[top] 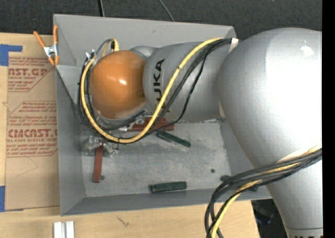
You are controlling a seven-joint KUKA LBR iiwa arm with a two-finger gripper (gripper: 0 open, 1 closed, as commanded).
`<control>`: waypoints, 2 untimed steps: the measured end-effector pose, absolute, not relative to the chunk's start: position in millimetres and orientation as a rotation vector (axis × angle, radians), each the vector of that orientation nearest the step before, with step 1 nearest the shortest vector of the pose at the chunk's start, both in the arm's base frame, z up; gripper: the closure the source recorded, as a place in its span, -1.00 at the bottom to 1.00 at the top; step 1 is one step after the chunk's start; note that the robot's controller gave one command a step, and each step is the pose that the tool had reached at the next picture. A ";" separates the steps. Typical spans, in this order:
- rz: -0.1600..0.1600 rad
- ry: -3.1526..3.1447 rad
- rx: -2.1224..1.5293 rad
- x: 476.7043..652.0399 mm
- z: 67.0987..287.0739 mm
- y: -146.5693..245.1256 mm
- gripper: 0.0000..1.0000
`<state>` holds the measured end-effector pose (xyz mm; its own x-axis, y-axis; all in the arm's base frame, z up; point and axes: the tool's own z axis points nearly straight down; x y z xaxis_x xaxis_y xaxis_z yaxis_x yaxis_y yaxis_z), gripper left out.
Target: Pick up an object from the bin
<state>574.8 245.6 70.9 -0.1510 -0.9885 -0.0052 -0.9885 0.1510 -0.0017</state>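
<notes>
Camera view: the arm [196,82] comes in from the right and stretches across the back half of the bin [70,153], its big silver body covering the right side. At its wrist sits the orange cover [118,82], close to the back left corner. Yellow and black cables [128,138] loop round the cover and run back along the arm.

Below the cover, low over the left part of the floor, is the gripper [99,145], a small cluster of bright metal. Whether it is open or closed cannot be told, as the cover and cables hide most of it from above.

A brown stick [98,166] lies on the floor at the left. It is thin and straight, and points from the gripper towards the front wall. Its far end sits right at the gripper's tip, and it cannot be told whether it is gripped or just lies beneath. Its near end rests on the floor, short of the front left corner.

A green bar [168,187] lies flat along the front wall, near the middle, well apart from the gripper. A green stick [175,139] lies tilted on the floor just under the arm's edge. Beside it a red piece [153,125] shows partly from under the arm, crossed by the cables.
</notes>
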 end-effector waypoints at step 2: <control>0.004 2.373 -2.057 589.4 106.3 243.7 1.00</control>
